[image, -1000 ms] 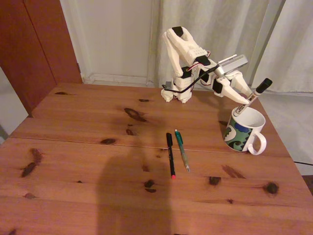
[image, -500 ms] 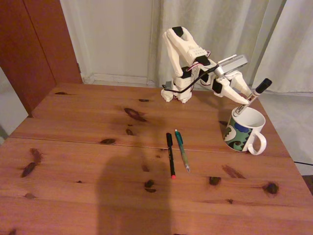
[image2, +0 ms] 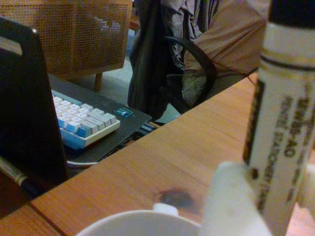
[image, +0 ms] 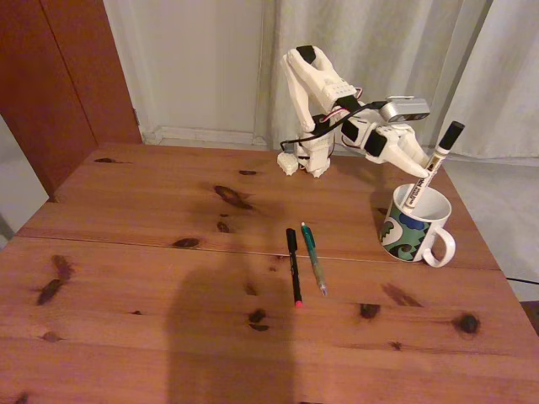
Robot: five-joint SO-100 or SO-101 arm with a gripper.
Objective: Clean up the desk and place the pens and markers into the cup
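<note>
Your gripper (image: 418, 172) is pinched shut on the white marker (image: 429, 175). The marker leans to the right in the fixed view, black cap at the top, and its bottom end dips just inside the mug (image: 415, 223). In the wrist view you see the marker (image2: 279, 132) very close, with a white finger (image2: 231, 204) pressed against it and the mug's white rim (image2: 140, 222) right below.

Start with what is closest to the fixed camera. On the wooden desk (image: 126, 337) lie two more things to tidy. The thin black pen (image: 293, 264) has its red tip toward the camera. The teal-green pen (image: 314, 257) lies just beside it, on its right in the fixed view. They are close together but look a little apart. Both are well apart from the mug.

Farther back is the mug, with its green, blue and black swirls and its handle toward the right of the fixed view. Behind it is the arm's base (image: 305, 160), by the curtain (image: 370, 50).

It looks like you are at the drop step for the first one. Next, you would open the fingers so the marker slides down into the mug. Then lift up without bumping the rim. After that, the two pens still need picking up. Take one at a time, since they lie so close together.
</note>
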